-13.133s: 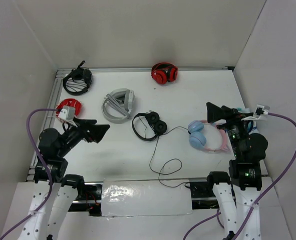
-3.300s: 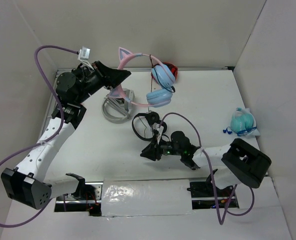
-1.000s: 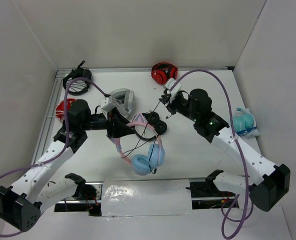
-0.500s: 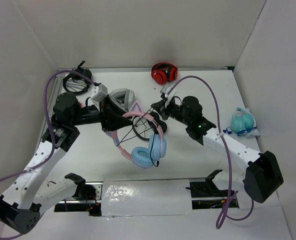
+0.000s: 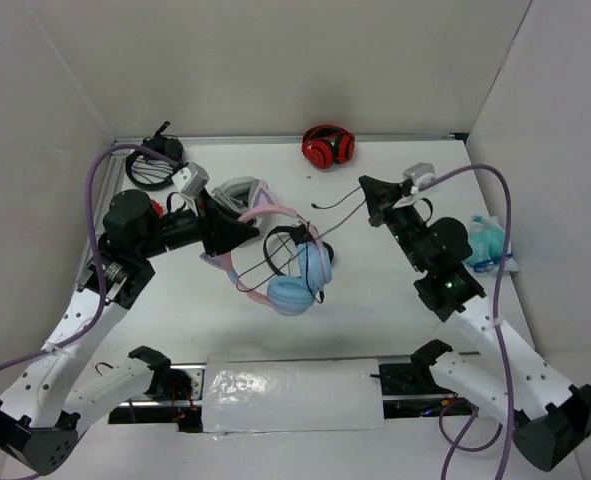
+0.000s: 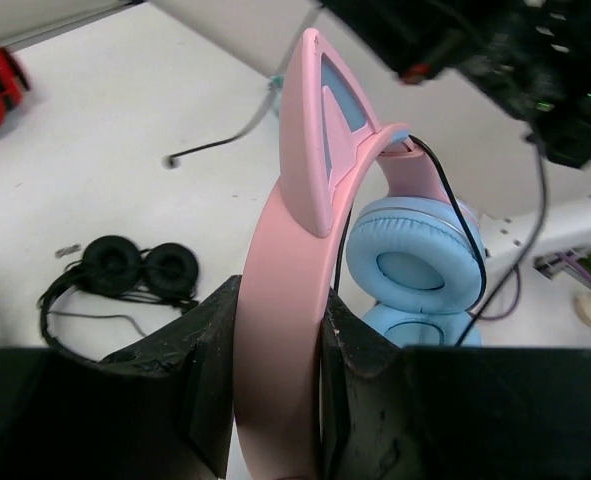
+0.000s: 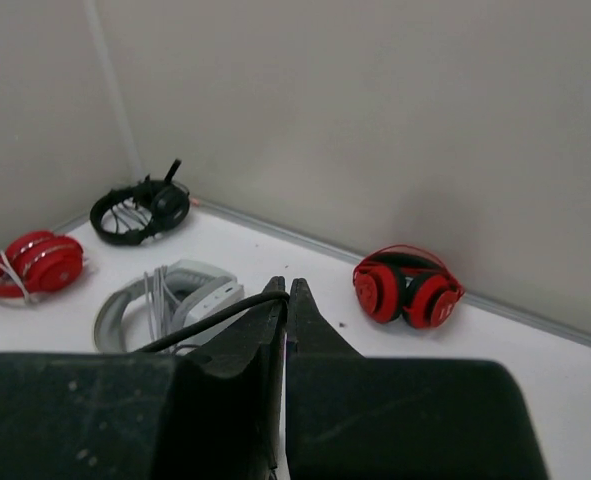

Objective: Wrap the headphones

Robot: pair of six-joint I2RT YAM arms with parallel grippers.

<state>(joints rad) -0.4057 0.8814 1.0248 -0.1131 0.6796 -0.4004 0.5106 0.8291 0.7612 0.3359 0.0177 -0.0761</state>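
The headphones, with light blue ear cups and a pink cat-ear headband, hang above the table's middle. My left gripper is shut on the headband, which fills the gap between the jaws in the left wrist view. The thin dark cable runs from the cups up to my right gripper, raised to the right. In the right wrist view that gripper is shut, with the cable pinched at its tips. The cable's free end dangles.
A red pair lies at the back, a black headset at the back left, and a grey headset behind my left gripper. The small black on-ear pair lies under the headphones. A teal bundle sits by the right wall.
My right gripper has shut on the cable and swung right, drawing it taut. My left gripper has shifted the headphones slightly right and back.
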